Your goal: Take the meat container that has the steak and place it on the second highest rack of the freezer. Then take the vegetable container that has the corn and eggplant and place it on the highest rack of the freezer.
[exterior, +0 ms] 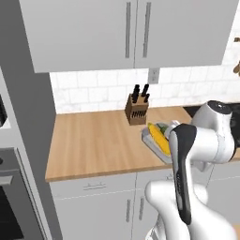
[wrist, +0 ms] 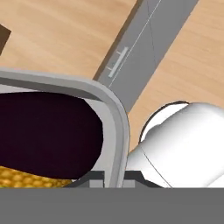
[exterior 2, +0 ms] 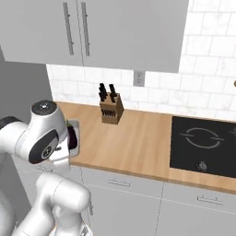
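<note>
Grey tray: vegetable container [wrist: 114, 118], held above the wooden bench [exterior: 93, 140] near the knife block [exterior: 137, 110]
Contents: corn [exterior: 159, 138], dark eggplant [wrist: 43, 131]
Jaws: gripper [wrist: 113, 178] clamped nearly closed on the container's rim

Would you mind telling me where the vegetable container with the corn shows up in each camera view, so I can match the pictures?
Left base view: vegetable container right of centre above the counter, partly behind the arm, corn showing.
Right base view: its grey rim at the left, beside the arm's joint.
Hand view: its rim curves through the centre, dark eggplant inside.
Shared landmark: knife block behind it, in both base views.
</note>
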You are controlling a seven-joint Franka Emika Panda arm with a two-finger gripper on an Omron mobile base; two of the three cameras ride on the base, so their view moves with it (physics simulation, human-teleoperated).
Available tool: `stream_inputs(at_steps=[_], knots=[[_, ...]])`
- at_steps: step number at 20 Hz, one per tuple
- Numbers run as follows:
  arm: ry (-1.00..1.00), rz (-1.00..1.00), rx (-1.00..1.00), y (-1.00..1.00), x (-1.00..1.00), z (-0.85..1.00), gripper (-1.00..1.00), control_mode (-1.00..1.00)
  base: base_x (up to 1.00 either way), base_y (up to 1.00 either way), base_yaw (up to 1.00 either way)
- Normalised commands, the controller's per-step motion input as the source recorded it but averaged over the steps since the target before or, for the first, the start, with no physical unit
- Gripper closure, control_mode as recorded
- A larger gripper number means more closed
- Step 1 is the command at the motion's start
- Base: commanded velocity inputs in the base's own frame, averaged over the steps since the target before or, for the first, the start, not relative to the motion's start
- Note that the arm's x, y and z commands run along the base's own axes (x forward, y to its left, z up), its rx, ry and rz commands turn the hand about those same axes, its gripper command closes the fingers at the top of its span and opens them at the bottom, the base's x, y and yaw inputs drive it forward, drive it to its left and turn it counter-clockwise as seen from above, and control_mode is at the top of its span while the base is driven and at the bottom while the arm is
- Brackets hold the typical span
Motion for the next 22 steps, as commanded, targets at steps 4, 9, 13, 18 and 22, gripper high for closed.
stream_inputs(at_steps=[4,9,13,18,22], knots=[[0.0,0.0,0.0,0.0,0.0,0.0,1.0,1.0,-1.0,0.59,0.24],[0.0,0.0,0.0,0.0,0.0,0.0,1.0,1.0,-1.0,0.51,0.29],[0.0,0.0,0.0,0.0,0.0,0.0,1.0,1.0,-0.94,1.0,0.32],[0.0,0.0,0.0,0.0,0.0,0.0,1.0,1.0,-0.58,1.0,0.25],[0.0,0.0,0.0,0.0,0.0,0.0,1.0,1.0,-0.13,1.0,0.2]])
